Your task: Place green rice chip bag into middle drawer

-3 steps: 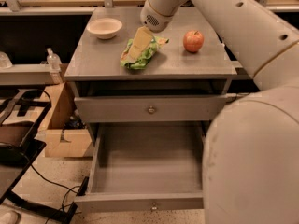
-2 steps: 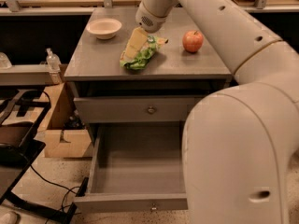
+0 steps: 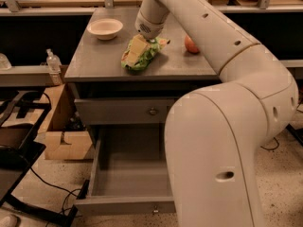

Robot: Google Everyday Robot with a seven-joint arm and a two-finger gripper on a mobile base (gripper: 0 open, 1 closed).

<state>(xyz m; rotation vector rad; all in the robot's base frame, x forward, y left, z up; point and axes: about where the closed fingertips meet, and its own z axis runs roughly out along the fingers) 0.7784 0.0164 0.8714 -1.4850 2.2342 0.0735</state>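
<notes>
Green foil under the gripper (image 3: 137, 50), folks: the green rice chip bag (image 3: 148, 55) lies crinkled on the grey cabinet top (image 3: 94, 60), and the gripper is right down on the bag's upper side, touching it. Whether it has actually closed on the bag, I cannot tell from this angle; its pale tip sits against the foil and hides the contact.

The arm (image 3: 203, 27) sweeps in from the near right, huge in the foreground, and bends down to the gripper from above.

Beyond the gripper and off to its left as the camera sees it, a small cream bowl (image 3: 105, 28) sits on the same top, well apart from the bag. On the gripper's other side, a red apple (image 3: 191, 45) peeks out from behind the arm, partly hidden.

Straight below the gripper, under the top's front edge, the upper drawer (image 3: 118, 111) is shut, knob showing. Lower again and nearer the camera, the middle drawer (image 3: 125, 205) is pulled wide open, its grey floor bare.

Far down to the gripper's left, a clear bottle (image 3: 53, 63) stands on a side shelf, with a cardboard box (image 3: 66, 143) on the floor beneath.
</notes>
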